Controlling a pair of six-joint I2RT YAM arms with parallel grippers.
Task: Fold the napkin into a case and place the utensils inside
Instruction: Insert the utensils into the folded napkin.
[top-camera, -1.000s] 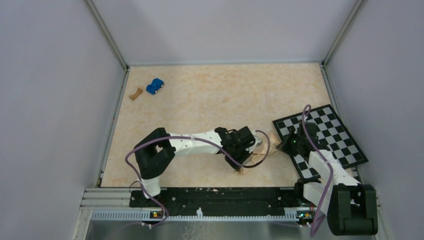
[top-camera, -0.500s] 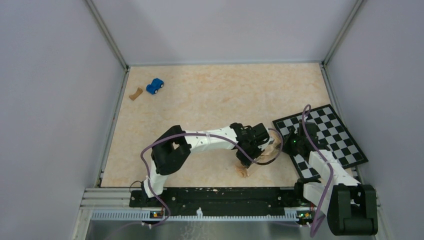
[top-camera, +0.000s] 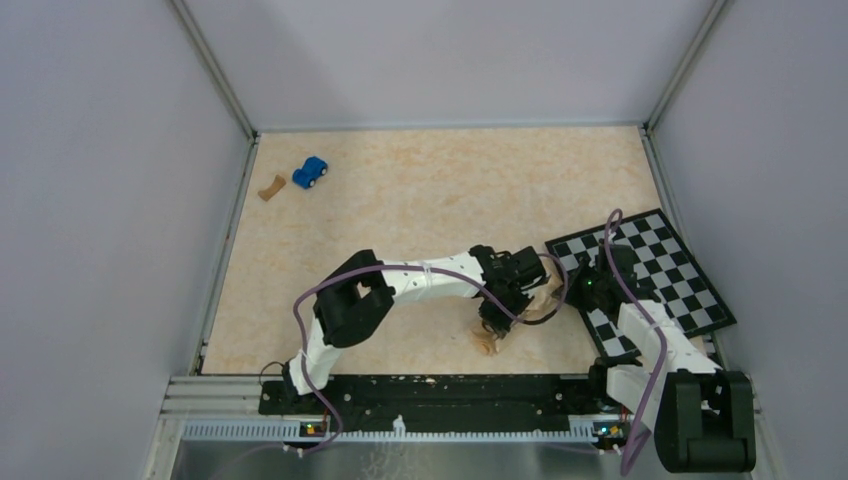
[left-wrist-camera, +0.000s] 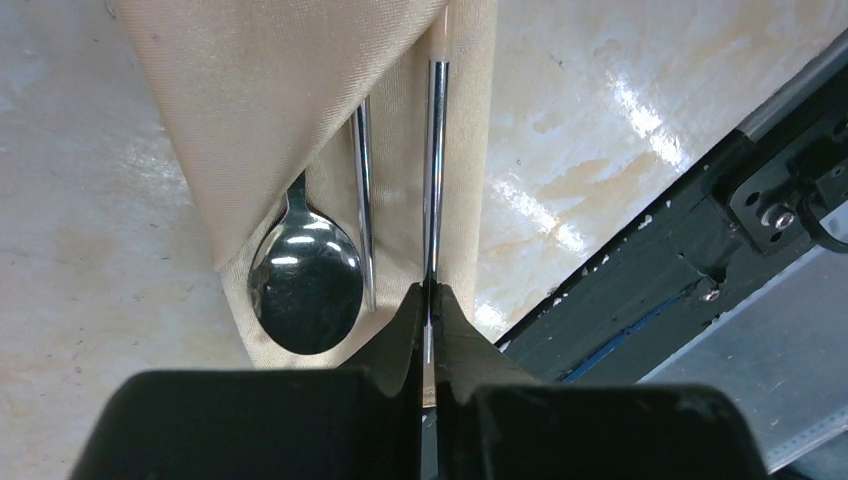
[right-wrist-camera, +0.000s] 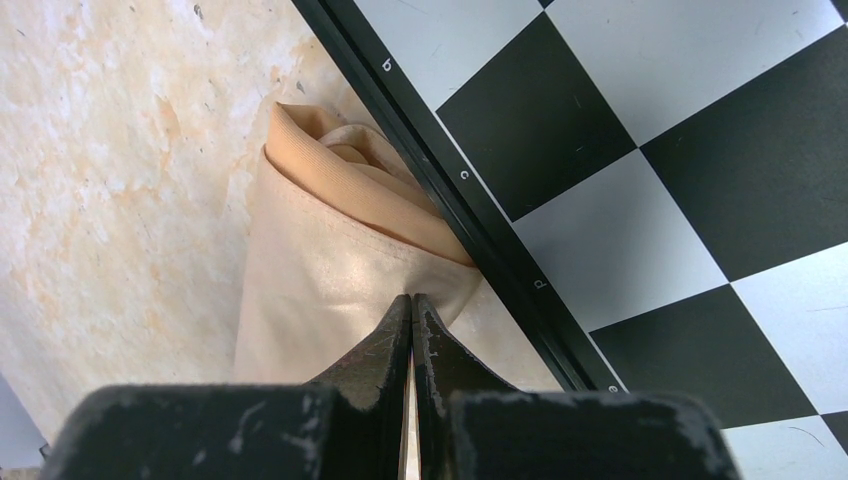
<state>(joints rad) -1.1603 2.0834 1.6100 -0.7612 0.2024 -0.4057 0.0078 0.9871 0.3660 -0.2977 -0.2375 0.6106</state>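
Left claw (left-wrist-camera: 430, 300): clenched, pinches the thin shaft of the outer utensil (left-wrist-camera: 437, 170) at the case's spoon end
Right claw (right-wrist-camera: 412, 305): clenched tight, tips pressed to the cloth at the case's other end; cannot tell whether any fabric is caught
Case (left-wrist-camera: 270, 110): tan-orange napkin folded into a narrow pouch, flat on the desk (top-camera: 420, 200), between the two claws, one end against the checkerboard (right-wrist-camera: 640, 150) and its black edge
Utensils: spoon (left-wrist-camera: 305, 290) bowl poking out from under the diagonal fold, second slim shaft (left-wrist-camera: 364, 200) just beside it, outer utensil alongside on the cloth
Elsewhere: blue toy car (top-camera: 310, 172) and brown scrap (top-camera: 270, 187) near each other, well apart from the case, at the desk's far left corner
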